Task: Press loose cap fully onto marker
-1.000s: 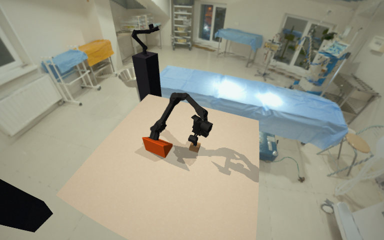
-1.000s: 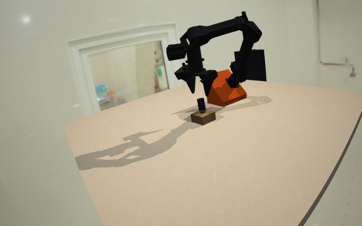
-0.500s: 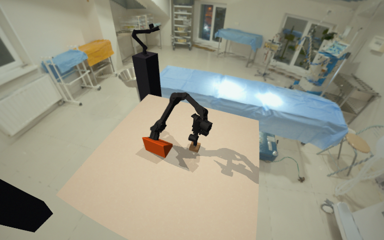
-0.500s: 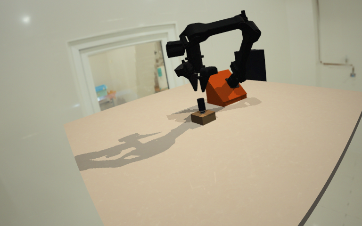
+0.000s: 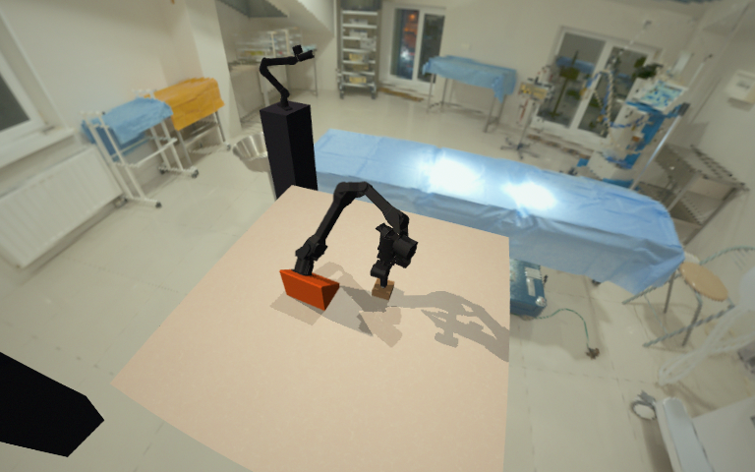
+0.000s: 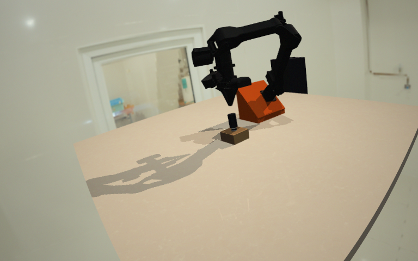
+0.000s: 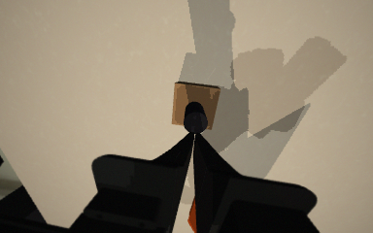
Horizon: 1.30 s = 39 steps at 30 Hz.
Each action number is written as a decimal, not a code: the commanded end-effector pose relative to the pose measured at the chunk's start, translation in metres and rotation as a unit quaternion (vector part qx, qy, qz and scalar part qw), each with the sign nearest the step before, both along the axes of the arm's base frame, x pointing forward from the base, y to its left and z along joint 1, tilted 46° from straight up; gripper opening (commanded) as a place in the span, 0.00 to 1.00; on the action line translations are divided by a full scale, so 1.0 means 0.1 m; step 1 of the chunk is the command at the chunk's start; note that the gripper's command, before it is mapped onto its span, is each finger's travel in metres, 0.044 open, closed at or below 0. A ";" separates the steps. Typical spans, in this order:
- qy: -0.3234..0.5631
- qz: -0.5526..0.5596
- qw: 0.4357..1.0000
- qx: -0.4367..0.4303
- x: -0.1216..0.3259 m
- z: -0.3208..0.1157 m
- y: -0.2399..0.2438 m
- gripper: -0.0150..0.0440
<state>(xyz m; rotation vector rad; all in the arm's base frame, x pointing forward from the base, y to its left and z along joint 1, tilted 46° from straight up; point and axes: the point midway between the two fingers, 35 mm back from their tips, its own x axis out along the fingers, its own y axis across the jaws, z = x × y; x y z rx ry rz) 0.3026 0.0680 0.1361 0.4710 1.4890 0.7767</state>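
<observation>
A beige counter [image 6: 277, 190] is carrying a small brown holder block [image 6: 234, 135], with the black cap [image 6: 231, 120] sitting on the marker in it. The claw [image 6: 229, 103] is hanging directly above, pinched closed on nothing. Pressing well likely means descending straight, tips centred on the cap's top.

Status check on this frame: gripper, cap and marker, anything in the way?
Gripper shut, empty, above the cap. Cap on marker in holder block, apart from fingers. Nothing in the way.
</observation>
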 end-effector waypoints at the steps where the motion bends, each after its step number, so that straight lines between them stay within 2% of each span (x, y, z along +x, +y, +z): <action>1: -0.003 0.002 1.000 -0.001 0.00 0.00 0.00 0.25; 30: -0.003 0.002 1.000 0.000 -0.03 -0.28 0.28 0.25; 39: -0.005 0.001 1.000 -0.002 -0.01 -0.24 0.22 0.25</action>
